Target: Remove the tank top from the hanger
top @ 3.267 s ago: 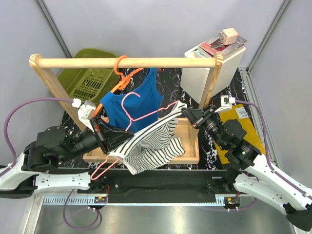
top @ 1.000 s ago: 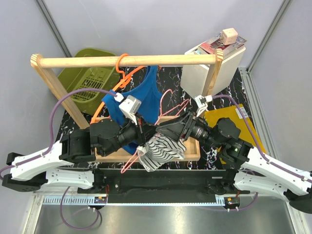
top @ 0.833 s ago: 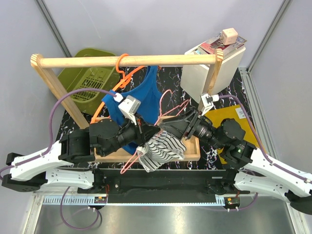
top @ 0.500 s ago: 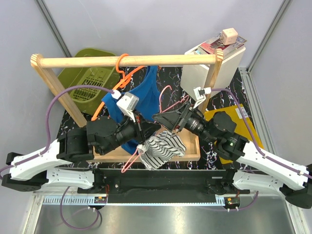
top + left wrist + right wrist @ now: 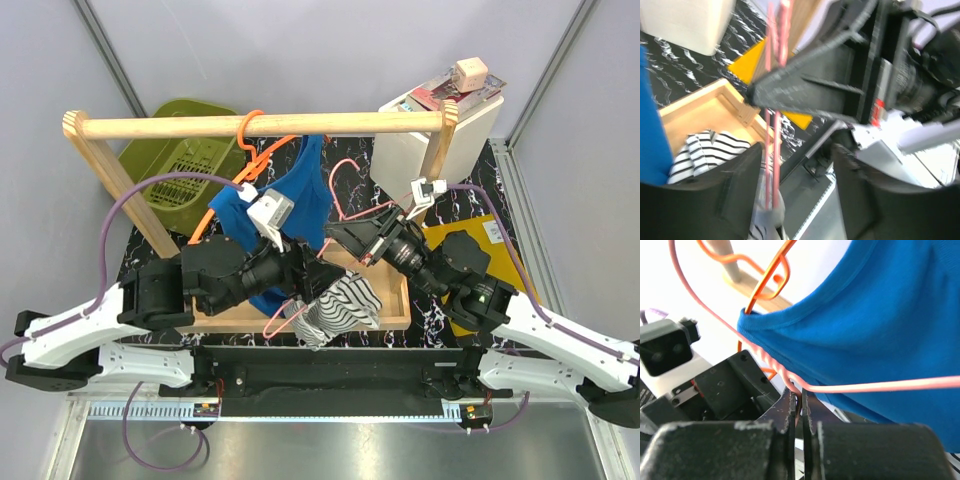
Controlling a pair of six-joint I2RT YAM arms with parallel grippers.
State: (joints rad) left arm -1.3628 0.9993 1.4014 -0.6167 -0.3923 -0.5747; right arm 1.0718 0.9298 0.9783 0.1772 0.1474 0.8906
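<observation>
Robot lab test cell, not a home. Plain grey wall panels (image 5: pixel 330 50) on aluminium frame posts (image 5: pixel 108 55). Left arm (image 5: pixel 100 330) and right arm (image 5: pixel 560 345) bolted to a steel desk (image 5: pixel 330 452) with a ruler strip (image 5: pixel 330 411). Staged wooden clothes rail (image 5: pixel 150 127).

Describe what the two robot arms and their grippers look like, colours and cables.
The left arm and right arm have white lower shells and black cylindrical joints above. A purple cable loops along each to a white camera box at the wrist. The left gripper and right gripper are matte black.

White arm links (image 5: pixel 70 335), black joints (image 5: pixel 160 295), purple cables (image 5: pixel 115 235), white wrist cameras (image 5: pixel 268 212), black right hand (image 5: pixel 801 405)
</observation>
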